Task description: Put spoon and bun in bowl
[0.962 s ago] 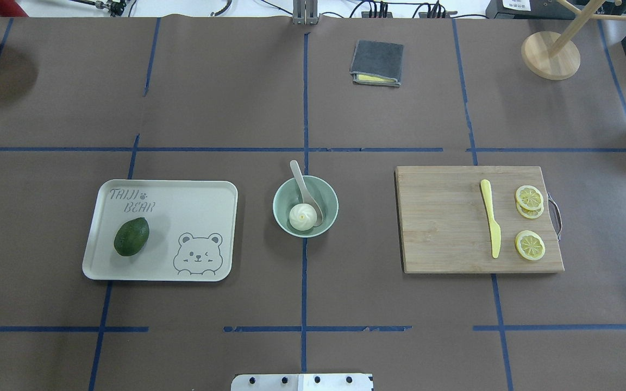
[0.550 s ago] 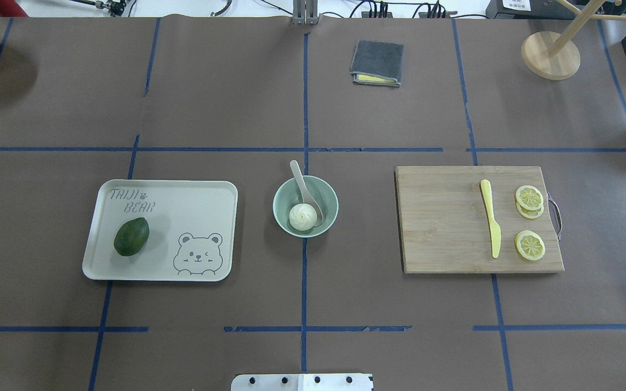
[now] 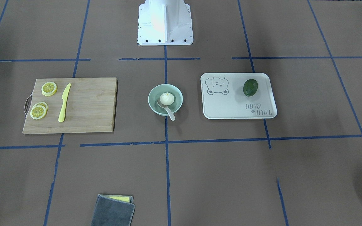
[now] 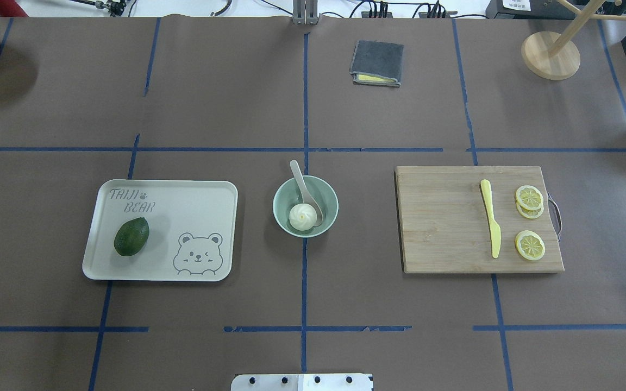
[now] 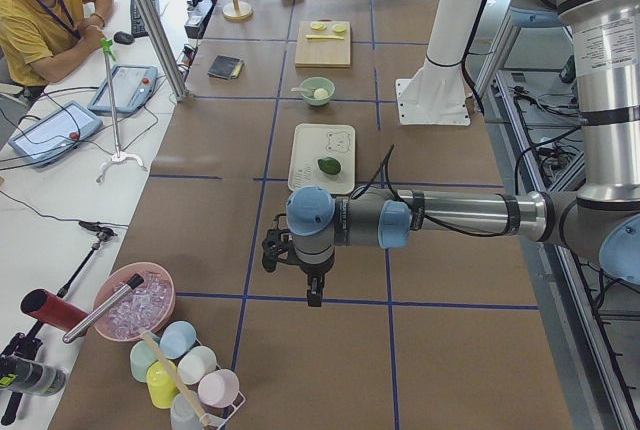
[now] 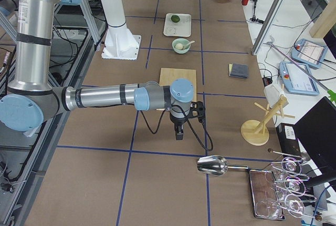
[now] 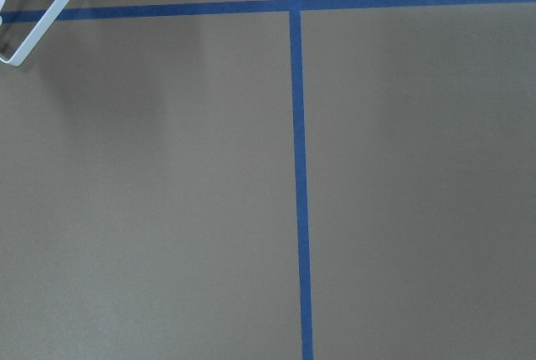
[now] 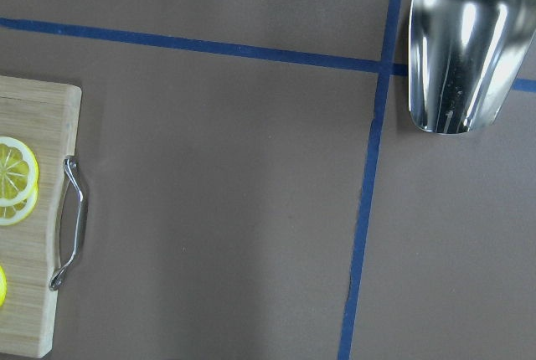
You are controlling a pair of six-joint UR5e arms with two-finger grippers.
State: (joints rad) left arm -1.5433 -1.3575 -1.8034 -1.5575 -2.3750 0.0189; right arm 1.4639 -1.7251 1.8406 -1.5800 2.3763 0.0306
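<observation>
The pale mint-green bowl (image 4: 325, 191) stands at the table's middle. The white pleated bun (image 4: 301, 216) lies inside it. The off-white spoon (image 4: 299, 176) rests with its scoop in the bowl beside the bun and its handle leaning over the far rim. The bowl (image 3: 152, 96), bun (image 3: 167, 98) and spoon (image 3: 169, 113) also show in the front-facing view. My left gripper (image 5: 314, 295) hangs over bare table far to the left of the bowl. My right gripper (image 6: 179, 134) hangs far to the right, past the cutting board. Both show only in the side views, so I cannot tell whether they are open or shut.
A white bear-print tray (image 4: 193, 201) with a dark green avocado (image 4: 131, 236) lies left of the bowl. A wooden cutting board (image 4: 438, 222) with a yellow knife (image 4: 491, 224) and lemon slices (image 4: 529, 197) lies right. A folded grey cloth (image 4: 377, 62), wooden stand (image 4: 550, 54) and metal scoop (image 8: 462, 38) sit farther off.
</observation>
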